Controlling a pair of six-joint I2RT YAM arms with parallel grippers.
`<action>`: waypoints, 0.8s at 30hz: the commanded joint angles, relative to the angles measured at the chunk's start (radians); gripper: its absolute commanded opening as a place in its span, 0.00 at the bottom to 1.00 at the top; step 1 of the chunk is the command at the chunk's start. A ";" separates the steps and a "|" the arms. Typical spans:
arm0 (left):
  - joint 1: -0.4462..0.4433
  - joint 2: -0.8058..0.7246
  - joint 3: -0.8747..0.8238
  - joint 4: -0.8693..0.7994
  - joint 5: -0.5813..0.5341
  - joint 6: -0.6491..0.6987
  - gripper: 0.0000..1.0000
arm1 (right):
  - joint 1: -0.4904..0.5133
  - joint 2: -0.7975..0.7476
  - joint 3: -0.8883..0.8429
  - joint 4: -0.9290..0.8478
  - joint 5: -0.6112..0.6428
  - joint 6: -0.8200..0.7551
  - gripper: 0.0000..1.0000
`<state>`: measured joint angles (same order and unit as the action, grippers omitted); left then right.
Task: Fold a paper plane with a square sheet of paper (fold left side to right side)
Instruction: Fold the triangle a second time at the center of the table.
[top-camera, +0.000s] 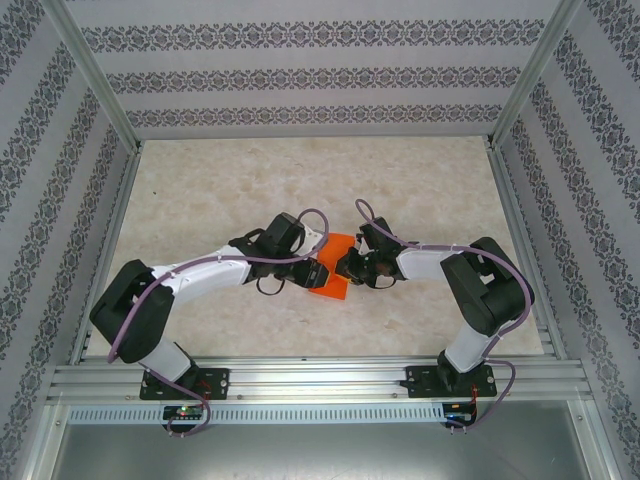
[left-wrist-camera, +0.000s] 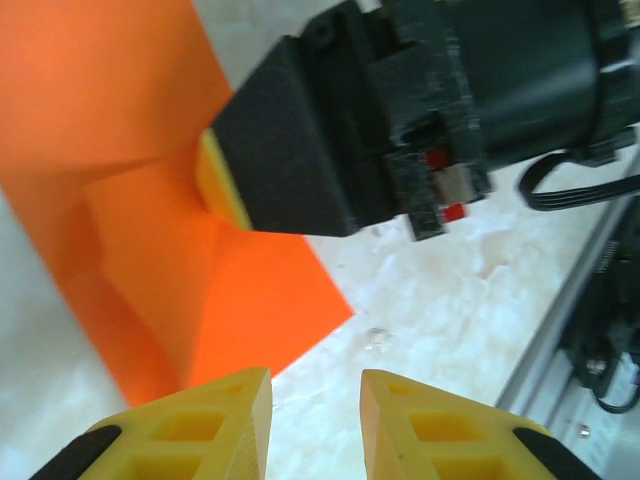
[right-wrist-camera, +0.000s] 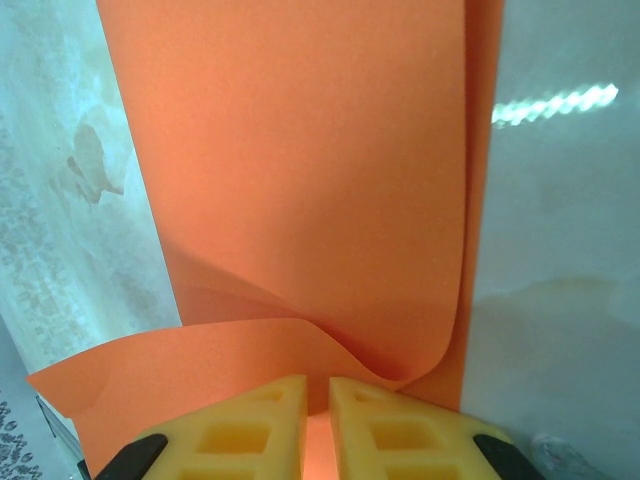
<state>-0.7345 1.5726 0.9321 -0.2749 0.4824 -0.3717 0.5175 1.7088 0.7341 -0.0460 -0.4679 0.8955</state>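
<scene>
The square sheet of paper (top-camera: 328, 272) is seen on the bench (top-camera: 300, 180) between the two arms, with one edge curled up and pinched in the right claw (right-wrist-camera: 318, 400), whose fingers are all but closed on it. The left claw (left-wrist-camera: 315, 400) is held slightly open with nothing in it, just beside the sheet's corner. The fold is judged to depend on the right claw, since the flat remainder stretches straight ahead of it.

surface: pale marbled table (top-camera: 250, 190) | on it: square sheet of paper (top-camera: 328, 280), near centre, one edge curled up
</scene>
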 joint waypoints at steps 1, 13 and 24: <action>-0.019 0.034 0.003 0.067 0.070 -0.047 0.30 | 0.012 0.037 -0.013 -0.099 0.087 -0.020 0.16; -0.020 0.156 0.005 0.016 -0.022 -0.042 0.29 | 0.012 0.032 -0.015 -0.107 0.091 -0.025 0.16; -0.020 0.183 -0.007 0.008 -0.062 -0.045 0.28 | 0.012 0.034 -0.016 -0.111 0.094 -0.028 0.16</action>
<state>-0.7483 1.7367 0.9321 -0.2558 0.4385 -0.4030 0.5220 1.7084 0.7376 -0.0536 -0.4568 0.8883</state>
